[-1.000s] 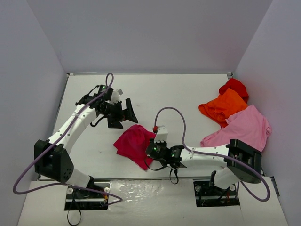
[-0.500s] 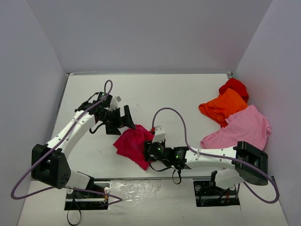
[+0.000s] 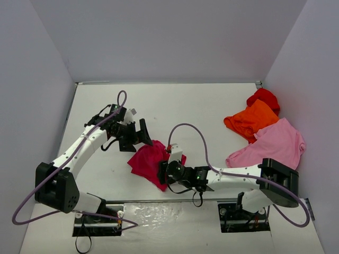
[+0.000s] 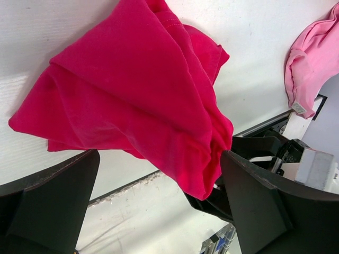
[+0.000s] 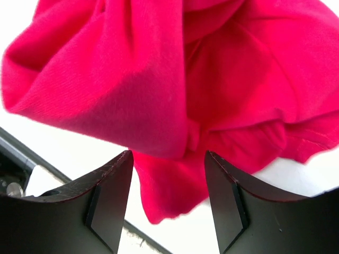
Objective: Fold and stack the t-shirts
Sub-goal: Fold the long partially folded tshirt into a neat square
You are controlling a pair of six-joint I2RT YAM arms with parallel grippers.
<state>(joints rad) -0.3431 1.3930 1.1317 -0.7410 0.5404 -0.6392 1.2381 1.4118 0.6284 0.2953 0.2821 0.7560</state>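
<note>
The crimson-magenta t-shirt [image 3: 148,161] lies crumpled near the table's front edge, left of centre. It fills the left wrist view [image 4: 132,100] and the right wrist view [image 5: 185,79]. My left gripper [image 3: 142,135] is open, just above the shirt's far edge. My right gripper [image 3: 163,173] is open, low at the shirt's near right corner, its fingers [image 5: 108,196] either side of a hanging fold. The light pink t-shirt [image 3: 273,145], the orange one [image 3: 249,120] and the red one [image 3: 264,98] lie heaped at the right.
The table's front edge [image 3: 137,200] runs just below the crimson shirt. White walls close in the table at the back and sides. The light pink shirt's corner shows in the left wrist view [image 4: 312,58].
My left gripper has come down toward the shirt's far edge. My right gripper has slid left along the front edge against the shirt's near corner. The shirt has bunched slightly.
</note>
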